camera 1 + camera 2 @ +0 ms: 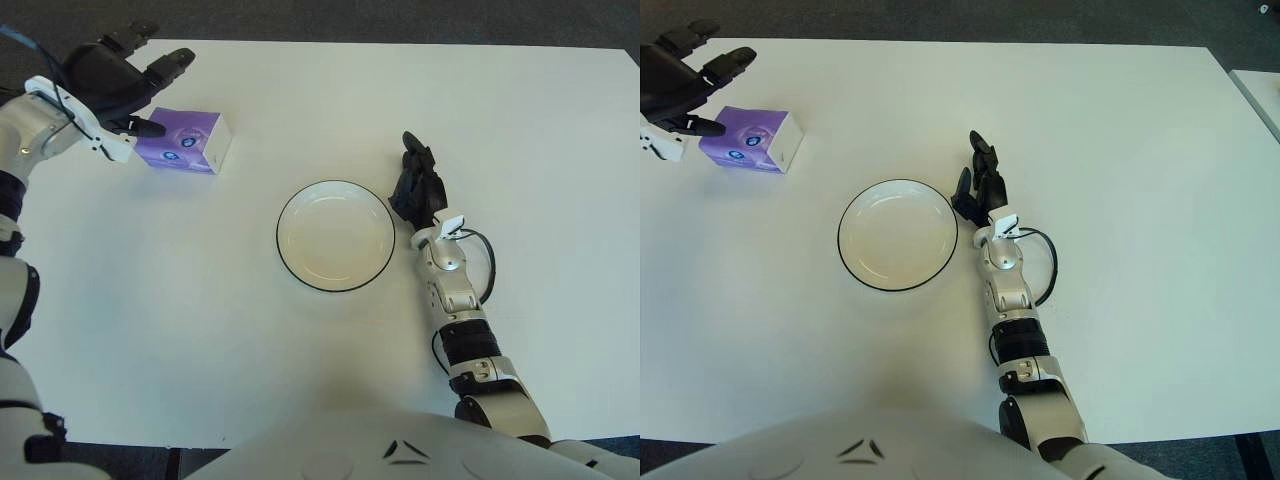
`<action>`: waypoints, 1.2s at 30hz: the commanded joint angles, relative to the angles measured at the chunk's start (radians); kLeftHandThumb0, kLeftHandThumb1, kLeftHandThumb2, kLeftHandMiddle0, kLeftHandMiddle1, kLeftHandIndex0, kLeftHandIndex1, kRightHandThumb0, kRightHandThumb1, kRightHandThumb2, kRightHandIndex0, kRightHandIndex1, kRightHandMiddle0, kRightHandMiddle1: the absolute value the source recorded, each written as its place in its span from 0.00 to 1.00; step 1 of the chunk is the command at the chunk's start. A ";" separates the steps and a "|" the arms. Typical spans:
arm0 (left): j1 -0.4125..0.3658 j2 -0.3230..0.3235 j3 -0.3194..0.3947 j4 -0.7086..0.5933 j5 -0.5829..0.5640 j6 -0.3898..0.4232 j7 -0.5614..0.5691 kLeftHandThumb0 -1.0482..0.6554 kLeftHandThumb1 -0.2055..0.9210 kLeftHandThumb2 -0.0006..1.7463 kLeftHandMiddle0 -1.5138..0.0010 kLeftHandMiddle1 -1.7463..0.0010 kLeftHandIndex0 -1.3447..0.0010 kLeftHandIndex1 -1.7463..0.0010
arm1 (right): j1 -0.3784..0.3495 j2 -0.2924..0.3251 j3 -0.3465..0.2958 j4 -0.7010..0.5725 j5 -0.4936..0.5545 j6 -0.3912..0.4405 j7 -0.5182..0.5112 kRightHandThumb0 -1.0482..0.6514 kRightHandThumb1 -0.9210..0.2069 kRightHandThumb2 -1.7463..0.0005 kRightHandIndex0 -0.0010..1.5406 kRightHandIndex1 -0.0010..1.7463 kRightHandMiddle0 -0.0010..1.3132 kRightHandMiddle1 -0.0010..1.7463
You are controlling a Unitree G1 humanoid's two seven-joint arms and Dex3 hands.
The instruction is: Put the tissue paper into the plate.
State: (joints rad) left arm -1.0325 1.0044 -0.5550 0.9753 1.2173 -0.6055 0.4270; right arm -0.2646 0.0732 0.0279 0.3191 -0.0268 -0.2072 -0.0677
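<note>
The tissue paper (184, 141) is sitting far left on the desk (330, 100), not in the plate (336, 235). The left hand (108, 88) is reaching over it, fingers spread wide, holding nothing.

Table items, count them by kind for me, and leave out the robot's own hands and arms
Tissue pack, purple and white: 1
Plate, white with a dark rim: 1
Total: 2
</note>
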 commanded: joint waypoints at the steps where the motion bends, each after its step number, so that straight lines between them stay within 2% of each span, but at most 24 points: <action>1: -0.032 -0.043 -0.070 0.114 0.060 0.053 0.115 0.00 1.00 0.52 0.95 0.98 1.00 1.00 | 0.095 -0.006 -0.006 0.113 -0.001 0.090 0.001 0.15 0.00 0.44 0.08 0.01 0.00 0.17; 8: -0.074 -0.071 -0.137 0.193 0.070 0.064 0.181 0.00 1.00 0.54 0.96 0.99 1.00 1.00 | 0.090 -0.005 -0.007 0.120 0.000 0.086 0.002 0.16 0.00 0.44 0.08 0.01 0.00 0.16; 20: -0.096 -0.102 -0.228 0.241 0.079 0.074 0.194 0.00 1.00 0.57 0.95 0.99 1.00 1.00 | 0.079 -0.004 -0.013 0.141 0.002 0.077 -0.001 0.16 0.00 0.43 0.08 0.00 0.00 0.16; 29: -0.112 -0.124 -0.253 0.270 0.055 0.089 0.178 0.00 1.00 0.57 0.95 0.99 1.00 1.00 | 0.073 -0.004 -0.014 0.157 0.000 0.066 -0.004 0.16 0.00 0.43 0.07 0.00 0.00 0.15; 36: -0.152 -0.125 -0.244 0.271 0.034 0.081 0.153 0.00 1.00 0.56 0.96 0.99 1.00 1.00 | 0.071 -0.001 -0.019 0.166 0.002 0.057 -0.013 0.16 0.00 0.43 0.08 0.00 0.00 0.17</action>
State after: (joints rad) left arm -1.1424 0.8758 -0.8008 1.2424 1.2689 -0.5224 0.5926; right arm -0.2942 0.0739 0.0198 0.3687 -0.0258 -0.2417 -0.0755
